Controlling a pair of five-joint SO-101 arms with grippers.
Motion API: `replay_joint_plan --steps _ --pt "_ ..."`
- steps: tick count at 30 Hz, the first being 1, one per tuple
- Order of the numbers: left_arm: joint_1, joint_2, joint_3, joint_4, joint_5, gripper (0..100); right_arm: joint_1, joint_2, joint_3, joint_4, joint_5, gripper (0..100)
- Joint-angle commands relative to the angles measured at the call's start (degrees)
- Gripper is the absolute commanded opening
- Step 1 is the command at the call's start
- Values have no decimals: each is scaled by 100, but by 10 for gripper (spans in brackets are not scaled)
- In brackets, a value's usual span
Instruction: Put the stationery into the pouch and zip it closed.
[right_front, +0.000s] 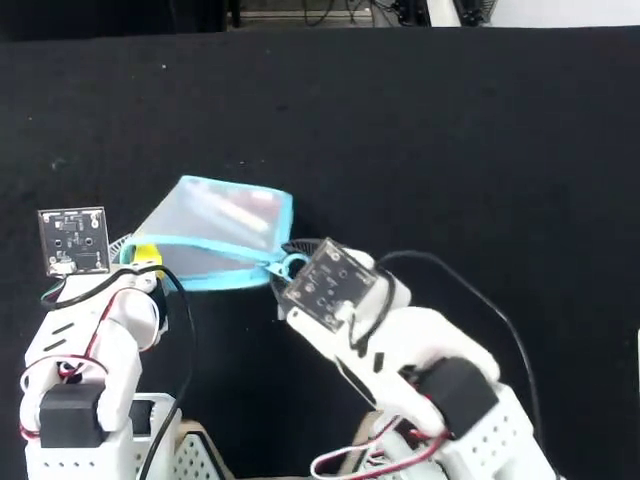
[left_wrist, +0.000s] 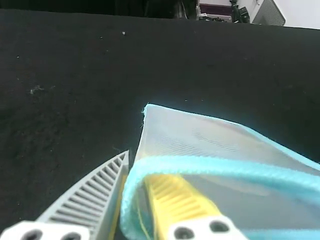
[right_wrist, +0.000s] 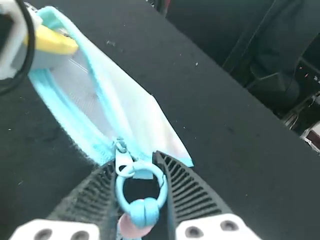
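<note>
1. Right, nearest first: the right tool (right_wrist: 135, 165) has its two black fingers closed in on the zip pull (right_wrist: 140, 186). The pale blue ring is pinched between them, and a blue bead (right_wrist: 144, 210) hangs on the ring's near side.
2. Just past those fingertips sits the slider (right_wrist: 121, 161), parked at the corner of the pouch (right_wrist: 125, 105) closest to this tool.
3. Over to the left tool (left_wrist: 136, 170): it's clamped on the opposite corner of the pouch. The grey finger (left_wrist: 95, 192) is outside, the yellow finger (left_wrist: 175, 197) is tucked inside the mouth, and the blue zip edge is squeezed between the two.
4. Between the two tools the mouth is unzipped, its two blue edges parted along the whole side that faces them.
5. From there the pouch stretches away from both tools, held up off the worktop (right_front: 450, 150), with its translucent wall uppermost.
6. Faint coloured shapes blur through that wall, beyond the left tool's fingertips. What they are, I can't tell.
7. Farther out, past the pouch's far blue seam, it's black worktop running on from both tools.
</note>
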Motion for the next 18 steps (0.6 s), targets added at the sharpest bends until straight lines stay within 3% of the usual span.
replay_joint_plan --steps 1,7,18 --pt "40 -62 -110 -123 0 30 88 549 -549 -466 53 11" --pt "40 -62 -110 -123 0 30 79 1235 -673 -343 26 11" --pt "40 -62 -154 -123 35 30 79 488 -664 193 -88 11"
